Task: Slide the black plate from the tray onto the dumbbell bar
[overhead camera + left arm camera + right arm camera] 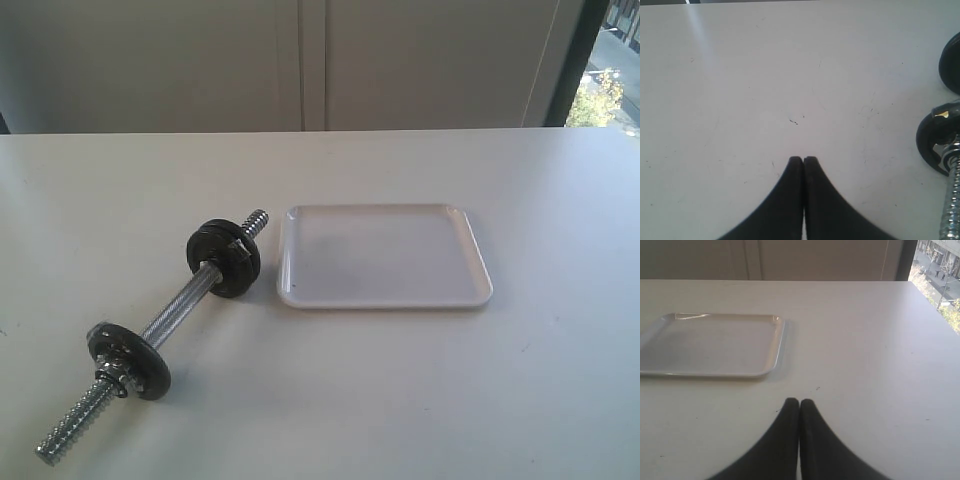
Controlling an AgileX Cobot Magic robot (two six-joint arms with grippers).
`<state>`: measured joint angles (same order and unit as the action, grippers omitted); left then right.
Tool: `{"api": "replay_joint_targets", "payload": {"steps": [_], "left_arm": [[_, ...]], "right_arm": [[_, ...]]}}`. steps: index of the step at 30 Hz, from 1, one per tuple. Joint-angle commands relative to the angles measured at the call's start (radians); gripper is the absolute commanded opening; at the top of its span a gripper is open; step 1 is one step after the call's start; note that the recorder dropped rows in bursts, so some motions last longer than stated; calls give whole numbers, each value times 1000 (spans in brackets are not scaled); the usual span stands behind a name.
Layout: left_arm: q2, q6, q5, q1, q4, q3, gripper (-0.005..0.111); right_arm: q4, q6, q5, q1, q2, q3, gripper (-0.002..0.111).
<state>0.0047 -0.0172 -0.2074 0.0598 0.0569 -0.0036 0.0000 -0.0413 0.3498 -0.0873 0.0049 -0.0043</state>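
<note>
Currently both claws pinched fully closed, gripping nothing: left gripper [803, 160], right gripper [799, 401], each over the table [740, 75]. One tray [385, 255], mid-surface. One dumbbell bar [180, 310] toward the near left corner, discs at two spots: black plate [225, 260] at tray-side end, worn disc [130, 355] nearer the corner.

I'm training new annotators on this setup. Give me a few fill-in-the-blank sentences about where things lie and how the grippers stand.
1. In the exterior view, the tray lies to the ____ of the dumbbell bar.
2. The left gripper and the right gripper both have their jaws ____.
3. The tray has ____ lying on it.

Missing words: right; shut; nothing.
</note>
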Motion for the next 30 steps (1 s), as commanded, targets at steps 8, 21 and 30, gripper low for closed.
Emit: {"api": "replay_joint_targets", "payload": {"steps": [8, 21, 30], "left_arm": [[-5, -6, 4, -3, 2, 4, 0], [-5, -6, 4, -3, 2, 4, 0], [-5, -6, 4, -3, 2, 4, 0]], "right_arm": [[0, 12, 1, 6, -5, 4, 0], [-98, -76, -1, 9, -5, 4, 0], [-113, -78, -1, 9, -5, 4, 0]]}}
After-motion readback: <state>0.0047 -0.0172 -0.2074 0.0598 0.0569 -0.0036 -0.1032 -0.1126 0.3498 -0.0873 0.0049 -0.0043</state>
